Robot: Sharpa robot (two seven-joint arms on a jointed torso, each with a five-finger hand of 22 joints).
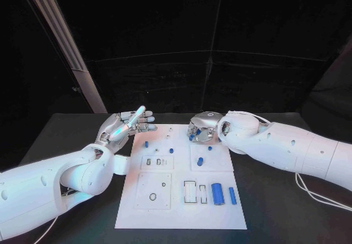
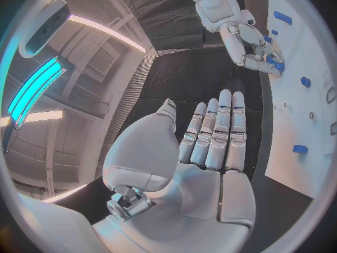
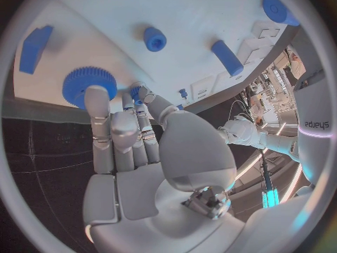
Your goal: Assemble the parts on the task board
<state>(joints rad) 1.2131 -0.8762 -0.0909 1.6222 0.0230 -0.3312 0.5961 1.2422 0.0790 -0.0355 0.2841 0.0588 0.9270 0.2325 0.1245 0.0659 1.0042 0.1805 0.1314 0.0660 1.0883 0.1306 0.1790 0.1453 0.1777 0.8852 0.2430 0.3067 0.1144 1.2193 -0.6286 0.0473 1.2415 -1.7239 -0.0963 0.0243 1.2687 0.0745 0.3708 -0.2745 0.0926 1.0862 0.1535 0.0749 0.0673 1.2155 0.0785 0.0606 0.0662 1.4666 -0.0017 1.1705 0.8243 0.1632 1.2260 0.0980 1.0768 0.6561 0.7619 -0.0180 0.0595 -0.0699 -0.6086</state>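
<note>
The white task board (image 1: 183,208) lies mid-table with several blue parts on it, among them a thick cylinder (image 1: 217,193), a slim bar (image 1: 232,195) and a peg (image 1: 199,162). My right hand (image 1: 204,127) reaches down over the board's far edge. In the right wrist view one fingertip rests on a blue gear (image 3: 89,84), and a small blue piece (image 3: 135,91) shows between thumb and fingers; whether it is pinched I cannot tell. My left hand (image 1: 126,126) is raised beside the board's far left corner, fingers straight and holding nothing (image 2: 210,146).
Near the right hand's fingers the board (image 3: 176,5) carries a blue block (image 3: 35,48), a short blue cylinder (image 3: 155,39) and a blue peg (image 3: 227,57). The board has rectangular recesses (image 1: 190,190). Black table (image 1: 73,132) surrounds it.
</note>
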